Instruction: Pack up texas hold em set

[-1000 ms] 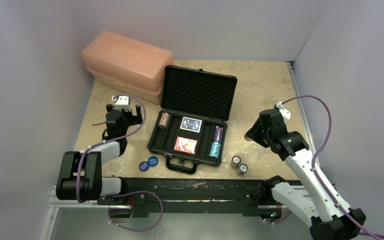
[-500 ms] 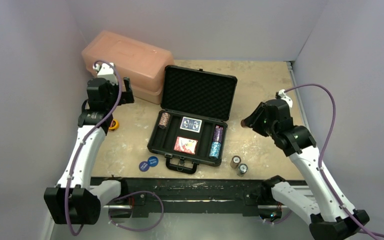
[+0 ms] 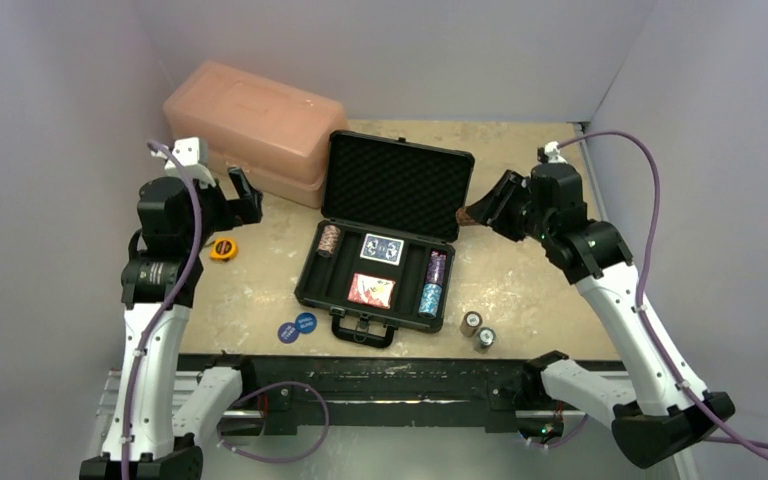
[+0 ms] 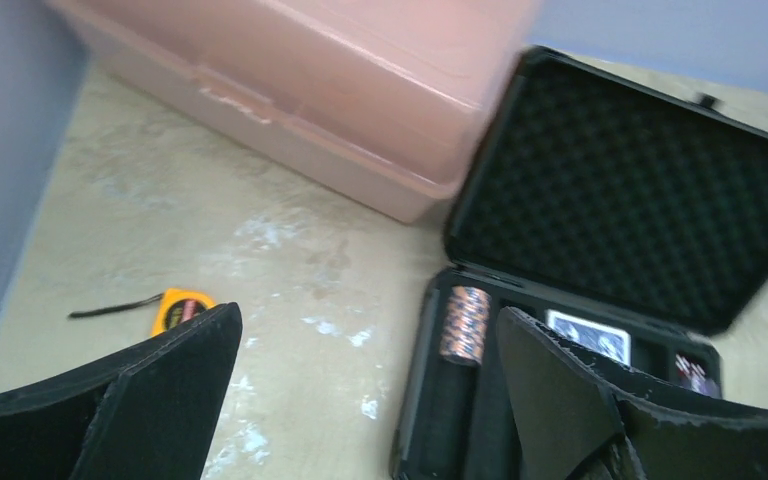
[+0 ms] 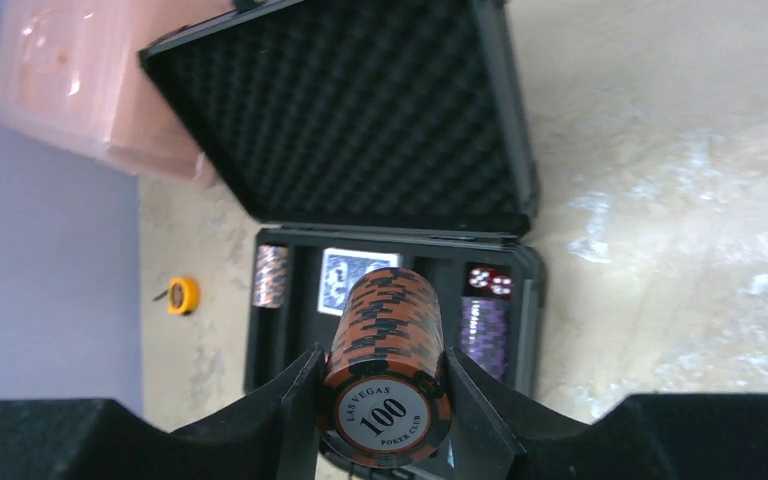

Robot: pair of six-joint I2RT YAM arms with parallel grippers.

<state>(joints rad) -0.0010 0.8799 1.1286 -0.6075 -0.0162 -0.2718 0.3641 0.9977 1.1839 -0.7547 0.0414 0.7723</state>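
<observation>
Orange-brown poker chip stack [image 5: 388, 350], its end chip marked "100", sits clamped between the narrowed fingers of the right gripper [image 5: 388, 402], raised at two o'clock of the open black foam-lined briefcase [image 3: 400, 185]. The left gripper [image 4: 368, 345] hangs spread wide and empty at ten o'clock, near a small yellow tape measure [image 4: 178, 308]. Two loose chip stacks [image 3: 471, 322] stand at five o'clock, two round blue discs [image 3: 304, 322] at seven.

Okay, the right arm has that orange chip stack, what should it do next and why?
Probably swing the right gripper left and down over the black case, toward the bare stretch of its left chip slot. It is shut on the orange chip stack, up beside the open lid, and that slot holds only one short stack at its far end.
</observation>
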